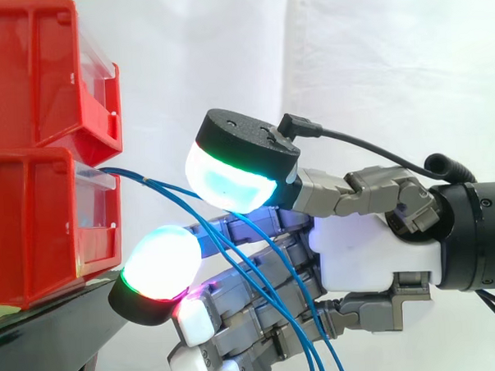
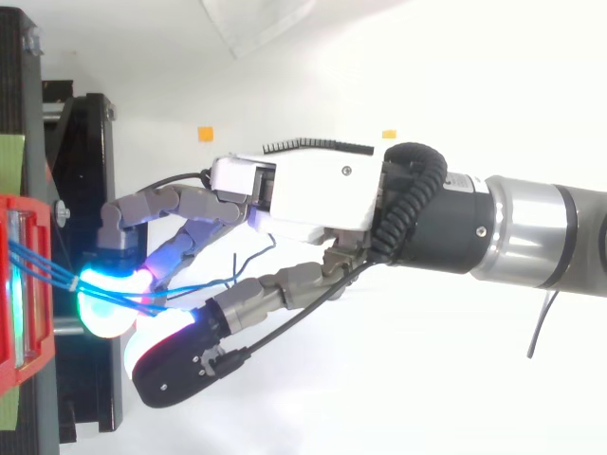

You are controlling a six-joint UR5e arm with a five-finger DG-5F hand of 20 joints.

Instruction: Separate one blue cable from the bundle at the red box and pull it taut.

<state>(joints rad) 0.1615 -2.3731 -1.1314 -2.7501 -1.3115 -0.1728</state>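
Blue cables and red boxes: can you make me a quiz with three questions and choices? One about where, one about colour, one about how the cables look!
1. Where do the blue cables come out?
A. the top bin
B. the lower bin
C. the white curtain

2. What colour are the two stacked bins?
A. red
B. green
C. yellow

3. How do the cables look right now?
A. pulled straight and tight
B. cut into short pieces
C. sagging down in loose curves

Answers:
1 B, because in the side view the cables start at the clear front of the lower bin.
2 A, because both bins are bright red.
3 C, because the cables bend downward as they run past the hand instead of making a straight line.
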